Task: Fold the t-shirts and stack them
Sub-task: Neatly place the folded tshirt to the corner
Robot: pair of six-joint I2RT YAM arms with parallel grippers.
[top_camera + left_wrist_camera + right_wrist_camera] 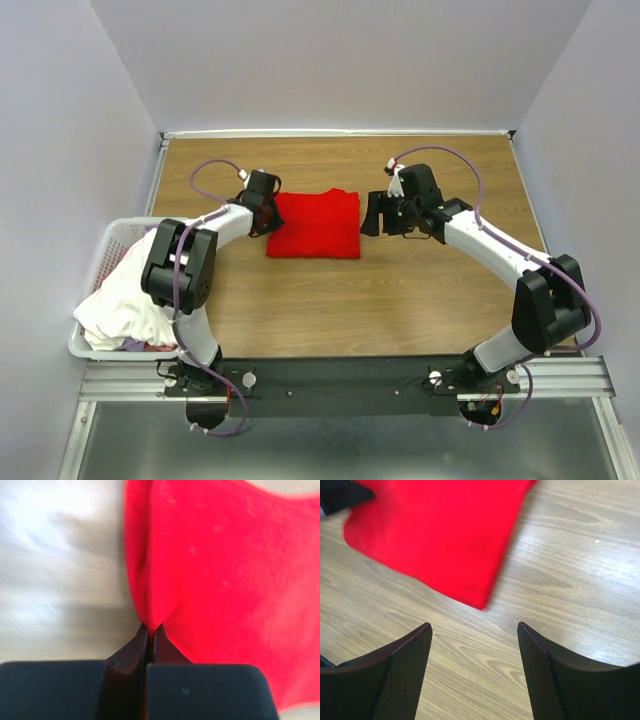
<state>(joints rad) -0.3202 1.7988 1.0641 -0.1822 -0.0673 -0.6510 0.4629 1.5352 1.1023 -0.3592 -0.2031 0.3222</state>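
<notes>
Now the red t-shirt (315,225) lies folded in the middle of the table (400,305), its left edge pinched by your left gripper (151,630), while your right gripper (475,629) stands spread just beside it, so the fold seems nearly done and the next move probably calls for no 2nd grip.

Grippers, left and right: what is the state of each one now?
Left gripper: shut, pinching the edge of the red t-shirt.
Right gripper: open, holding nothing.

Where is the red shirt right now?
From above, the red t-shirt lies on the table, left edge pinched by the left gripper, the open right gripper just beyond its right edge.
</notes>
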